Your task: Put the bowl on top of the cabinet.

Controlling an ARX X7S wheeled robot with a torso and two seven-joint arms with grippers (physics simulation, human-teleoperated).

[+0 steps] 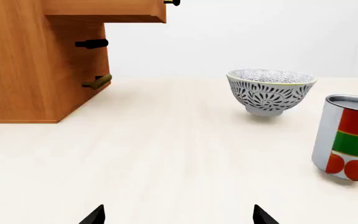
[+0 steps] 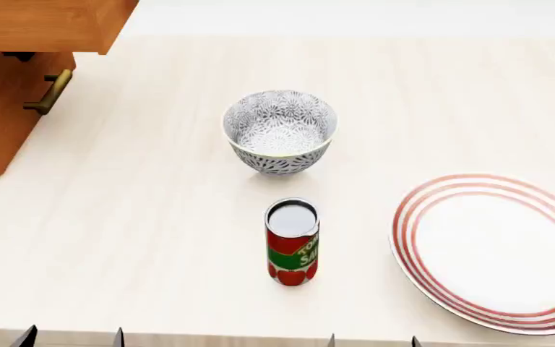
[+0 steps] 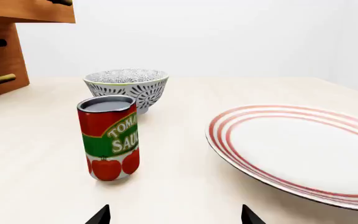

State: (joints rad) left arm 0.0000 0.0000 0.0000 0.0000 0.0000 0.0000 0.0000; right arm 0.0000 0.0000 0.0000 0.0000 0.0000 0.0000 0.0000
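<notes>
**Bowl upright on the worktop, both pincers wide and empty**

Pale, cream-coloured worktop [image 2: 162, 238] fills my head view, with a plain white background behind it in both wrist views. On it I see the bowl [image 2: 280, 131] standing upright near the middle, mouth facing straight up, resting on its small foot; being round, it has no long axis along the surface, and its only axis runs vertically. Its pale rim sits level.

At the far left stands the cabinet [image 2: 8, 87], its wood-grain side reaching down to the worktop. Its drawer [image 2: 41, 25] juts out toward the bowl's side, and a brass bar handle [image 2: 51, 92] shows below it. Bowl and cabinet are well apart, with bare worktop between them.

Nearer to me than the bowl, a tomato sauce can [image 2: 291, 242] stands upright, close to the bowl but not touching it. To the right lies a flat plate [image 2: 494, 249] with red rings, apart from both the can and the bowl.

My left pincer [image 1: 179, 215] shows only two dark fingertips spread wide, nothing between them, aimed across the worktop with the bowl ahead. My right pincer [image 3: 174, 215] is likewise spread wide and empty, with the can close in front and the bowl just behind it.
</notes>
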